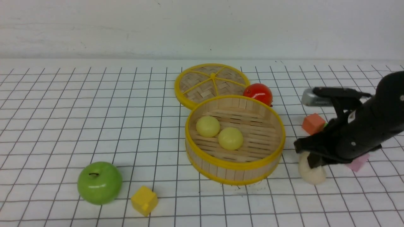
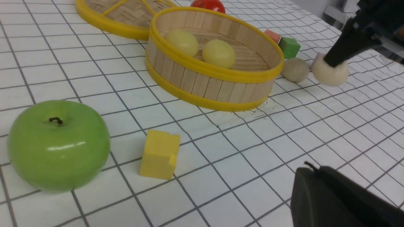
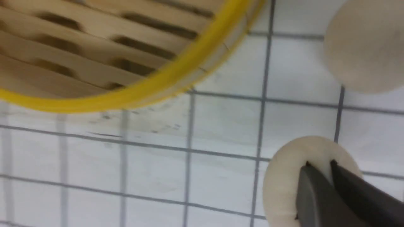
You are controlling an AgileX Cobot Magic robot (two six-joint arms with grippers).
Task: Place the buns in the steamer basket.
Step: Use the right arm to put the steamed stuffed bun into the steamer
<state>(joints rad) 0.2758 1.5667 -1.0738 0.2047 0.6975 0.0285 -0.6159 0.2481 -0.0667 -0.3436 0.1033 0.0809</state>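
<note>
The white bun (image 1: 314, 176) is clamped at its top by the right hand (image 1: 312, 162), whose two dark fingers are pressed almost together into its soft skin. The bun is placed just beside the steamer basket (image 1: 235, 171), outside its wall, on the side toward the right edge of the surface (image 1: 47, 126). Whether it is touching the surface or held just clear of it cannot be told.

Inside the basket, a far yellow bun (image 1: 208, 126) and a near yellow bun (image 1: 230, 138) are set side by side on the floor.

A beige bun (image 2: 295, 70) is hidden behind the right arm in the front view. It is shown only by the wrist views, resting on the surface near the basket, between the white bun and a green cube (image 2: 289, 47). The left hand (image 2: 328, 192) is caught only by its own wrist view, as a dark rounded shape, closed.

The basket is built of pale upright bamboo slats bound by yellow rims, with a slotted floor. The buns are smooth, matte and domed. The surface is white, ruled with a dark grid.
</note>
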